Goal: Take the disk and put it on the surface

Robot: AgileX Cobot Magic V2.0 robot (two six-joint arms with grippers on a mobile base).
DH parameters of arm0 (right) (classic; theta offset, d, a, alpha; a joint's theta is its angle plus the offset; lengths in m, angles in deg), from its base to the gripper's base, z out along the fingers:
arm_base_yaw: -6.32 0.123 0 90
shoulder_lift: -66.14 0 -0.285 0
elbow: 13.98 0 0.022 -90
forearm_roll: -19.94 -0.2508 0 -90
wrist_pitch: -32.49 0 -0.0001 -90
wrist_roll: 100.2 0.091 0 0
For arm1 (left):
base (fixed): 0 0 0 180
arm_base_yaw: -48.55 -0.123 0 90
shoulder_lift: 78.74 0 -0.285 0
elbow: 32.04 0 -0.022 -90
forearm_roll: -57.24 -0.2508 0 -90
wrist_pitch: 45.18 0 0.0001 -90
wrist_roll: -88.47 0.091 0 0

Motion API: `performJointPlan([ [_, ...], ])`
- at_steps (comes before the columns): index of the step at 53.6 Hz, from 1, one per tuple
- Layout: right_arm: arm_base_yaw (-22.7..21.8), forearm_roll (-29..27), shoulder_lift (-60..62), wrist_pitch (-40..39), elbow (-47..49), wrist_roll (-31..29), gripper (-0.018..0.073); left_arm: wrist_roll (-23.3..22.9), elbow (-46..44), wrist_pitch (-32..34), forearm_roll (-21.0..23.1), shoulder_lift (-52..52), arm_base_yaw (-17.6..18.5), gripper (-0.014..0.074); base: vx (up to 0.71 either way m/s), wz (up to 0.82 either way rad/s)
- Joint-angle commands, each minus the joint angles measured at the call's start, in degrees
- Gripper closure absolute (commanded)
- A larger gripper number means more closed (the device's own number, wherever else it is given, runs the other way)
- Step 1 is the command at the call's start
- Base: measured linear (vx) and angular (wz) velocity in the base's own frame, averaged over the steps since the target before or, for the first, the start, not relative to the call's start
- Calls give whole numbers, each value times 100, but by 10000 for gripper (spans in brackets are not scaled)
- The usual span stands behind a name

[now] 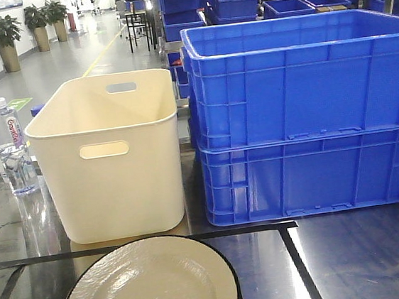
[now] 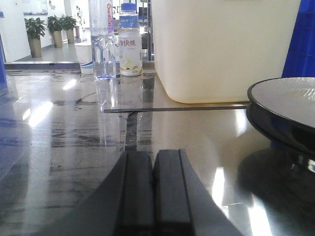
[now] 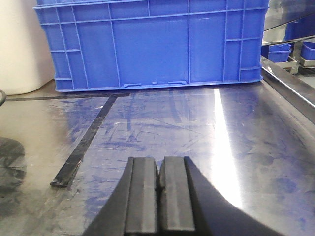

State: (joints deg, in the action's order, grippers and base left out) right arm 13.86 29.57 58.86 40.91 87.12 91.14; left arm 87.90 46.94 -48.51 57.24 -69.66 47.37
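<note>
A: Hovering low over the surface [image 2: 74, 147], the left gripper [image 2: 153, 191] has its fingers pressed together, holding nothing.

B: The right gripper [image 3: 160, 196] is likewise clamped together and empty. The disk [image 1: 149, 283] rests inside the tape lines [image 1: 296, 253], before the cream bin [image 1: 110, 152].

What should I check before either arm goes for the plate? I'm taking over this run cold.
1. Left tool free: ok, shut, holding nothing.
2. Right tool free: ok, shut, holding nothing.
3. Tools opened for a grasp: not ok, both closed.
4. Disk reachable: ok, it sits on the dark tabletop in front of the cream bin, rim exposed to the left tool's right.
5. Single disk or a stack: cannot tell; the edge looks layered.
6. Nearby hazards: ok, the water bottle and blue crates stand clear of the disk.
</note>
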Motion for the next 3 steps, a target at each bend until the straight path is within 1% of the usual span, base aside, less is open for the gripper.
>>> performJointPlan([
  [1, -23, 40, 11, -481, -40, -1, 568, 13, -118, 474, 0, 61, 30, 603, 0, 0],
  [3, -23, 40, 11, -481, -40, -1, 568, 13, -118, 474, 0, 61, 30, 603, 0, 0],
])
